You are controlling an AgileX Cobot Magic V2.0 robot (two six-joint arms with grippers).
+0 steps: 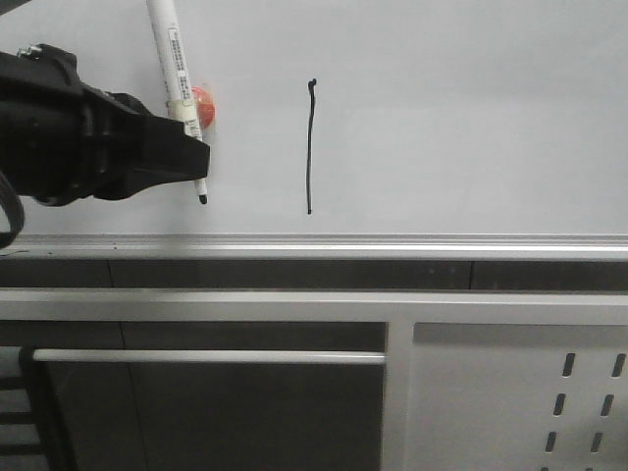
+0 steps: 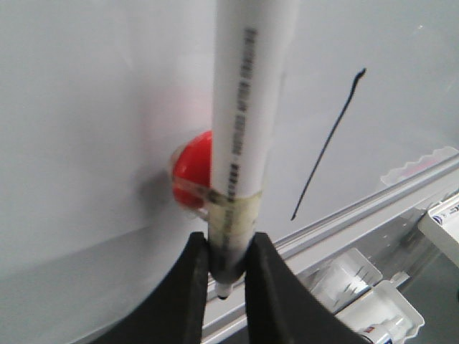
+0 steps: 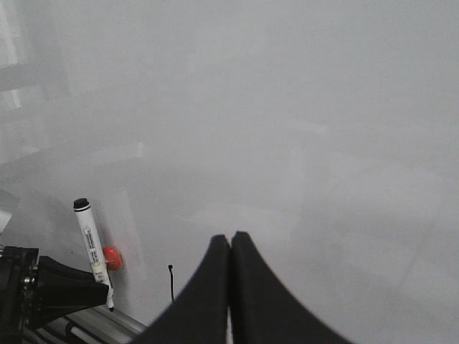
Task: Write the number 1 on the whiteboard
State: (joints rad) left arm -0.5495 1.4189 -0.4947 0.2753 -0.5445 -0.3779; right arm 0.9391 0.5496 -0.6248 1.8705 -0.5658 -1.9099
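The number 1 [image 1: 311,147] is a thin black vertical stroke with a small hook on top, drawn on the whiteboard [image 1: 461,118]. It also shows in the left wrist view [image 2: 326,147] and the right wrist view [image 3: 171,281]. My left gripper [image 1: 191,162] is shut on a white marker [image 1: 177,74], tip down, to the left of the stroke; I cannot tell whether the tip touches the board. In the left wrist view the fingers [image 2: 269,287] clamp the marker [image 2: 247,107]. My right gripper [image 3: 229,240] is shut and empty, off the board.
A red round magnet [image 1: 203,106] sits on the board just behind the marker. The silver rail [image 1: 392,243] runs along the board's lower edge. Below it stands a white metal frame with slotted holes [image 1: 579,402]. A tray with spare markers [image 2: 373,301] lies under the rail.
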